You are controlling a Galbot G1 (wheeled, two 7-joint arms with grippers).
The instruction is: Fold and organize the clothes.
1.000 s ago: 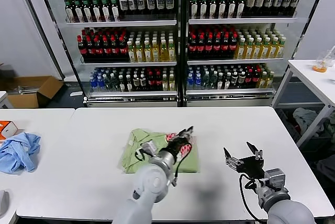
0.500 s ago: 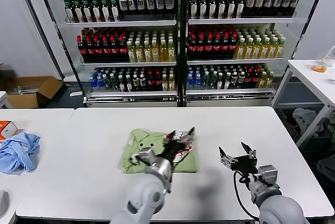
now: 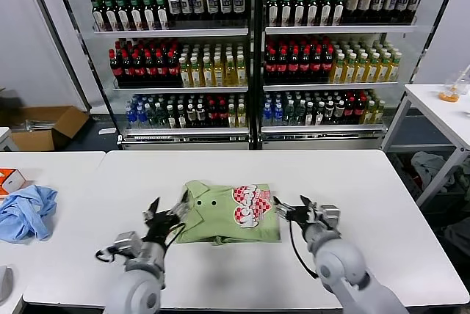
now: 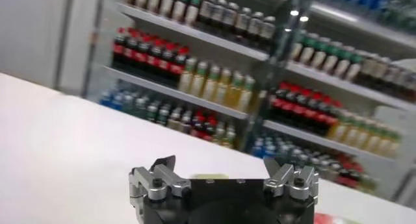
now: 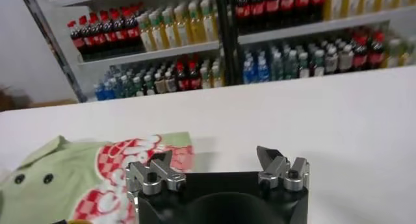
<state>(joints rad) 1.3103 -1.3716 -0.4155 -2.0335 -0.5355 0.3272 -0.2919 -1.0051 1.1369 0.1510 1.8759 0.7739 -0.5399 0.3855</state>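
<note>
Your left gripper (image 3: 166, 211), over the polo shirt (image 3: 229, 212) a second ago, has let go and drawn back to the shirt's left edge, jaws spread wide and empty. Your right gripper (image 3: 297, 208) has come in from the open table (image 3: 367, 182) to the shirt's right edge, also wide open, holding nothing. The shirt lies folded between them at mid-table. The right wrist view shows the collar (image 5: 45, 155) and checkered print (image 5: 120, 173); the left wrist view shows tabletop, drink shelves (image 4: 273, 76) and only slivers of the shirt.
</note>
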